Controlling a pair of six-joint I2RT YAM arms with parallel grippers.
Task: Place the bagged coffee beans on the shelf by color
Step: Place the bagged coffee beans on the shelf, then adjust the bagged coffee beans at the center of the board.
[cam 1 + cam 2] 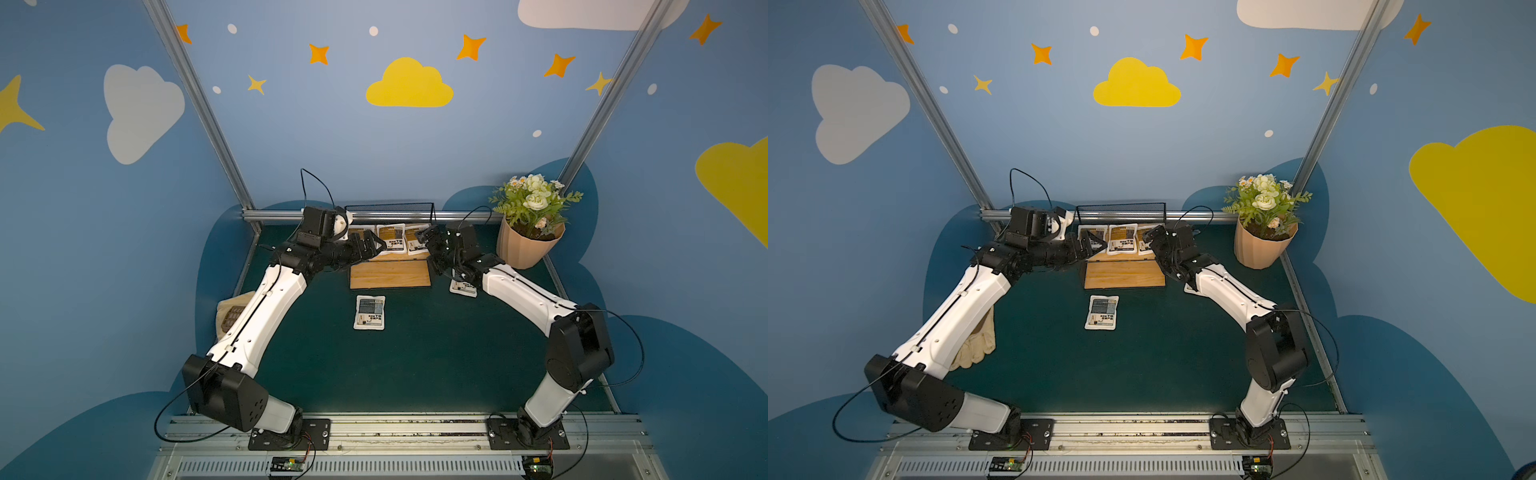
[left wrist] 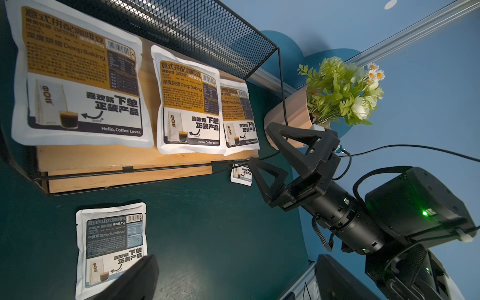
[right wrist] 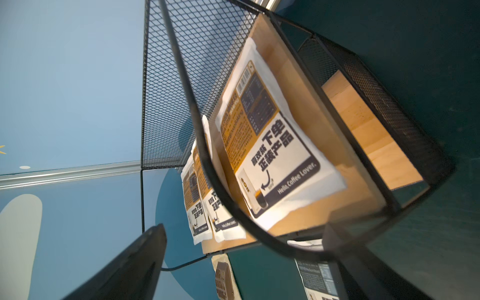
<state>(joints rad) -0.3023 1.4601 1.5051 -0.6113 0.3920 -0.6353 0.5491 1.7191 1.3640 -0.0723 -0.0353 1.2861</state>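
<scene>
Green tabletop [image 1: 415,365] bears two grey-blue-labelled white pouches [image 1: 369,312], orange-labelled pouches [image 1: 392,237] fill the black wire-and-wood shelf's [image 1: 390,274] upper board, and with left gripper [image 1: 376,248] and right gripper [image 2: 258,143] gaping empty, grasping a grey-blue one likely comes next.

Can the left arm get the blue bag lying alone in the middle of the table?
Probably yes. The left gripper is open and empty, and the blue bag lies flat on the table, just in front of the shelf, with nothing on top of it.
</scene>
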